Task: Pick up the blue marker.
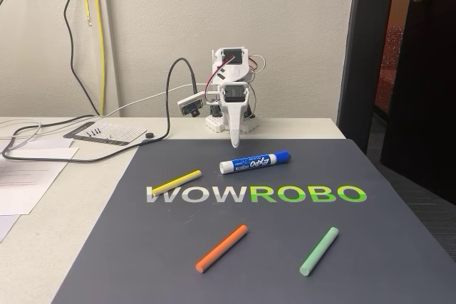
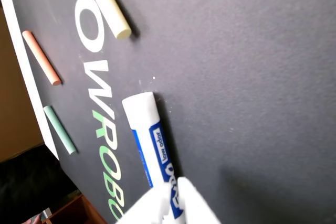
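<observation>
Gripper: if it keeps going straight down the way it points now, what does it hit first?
Most likely the blue marker. In the wrist view the gripper sits right over the marker's barrel. The fixed view shows its tip above the marker's white end, though the exact depth is unclear.

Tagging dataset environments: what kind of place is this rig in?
Likely an office or small lab corner: a desk against a wall with loose cables, papers, a dark door at right, and a branded WOWROBO mat as demo workspace.

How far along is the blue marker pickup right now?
Done: the gripper is lined up close above the blue marker. In hand: nothing; the marker lies flat on the dark mat, with white fingers over its barrel in the wrist view. Left: descend, close, lift.
</observation>
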You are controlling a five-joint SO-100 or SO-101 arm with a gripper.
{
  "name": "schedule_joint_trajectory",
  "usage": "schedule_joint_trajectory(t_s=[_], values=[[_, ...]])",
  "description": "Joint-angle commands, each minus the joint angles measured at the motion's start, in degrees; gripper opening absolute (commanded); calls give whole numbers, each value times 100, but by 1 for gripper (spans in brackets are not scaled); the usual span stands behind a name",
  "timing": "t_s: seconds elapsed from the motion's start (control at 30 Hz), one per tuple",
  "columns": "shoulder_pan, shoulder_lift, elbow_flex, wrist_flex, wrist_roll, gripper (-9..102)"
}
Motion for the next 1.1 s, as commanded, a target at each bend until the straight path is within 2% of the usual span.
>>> schedule_joint_trajectory(t_s=[0.0,0.5,0.9,1.07], values=[[-123,334,-167,-62,-211,0],[-431,334,-545,-79,-229,0],[-290,-369,-2127,1072,-712,0],[-387,-1397,-3243,1538,-729,0]])
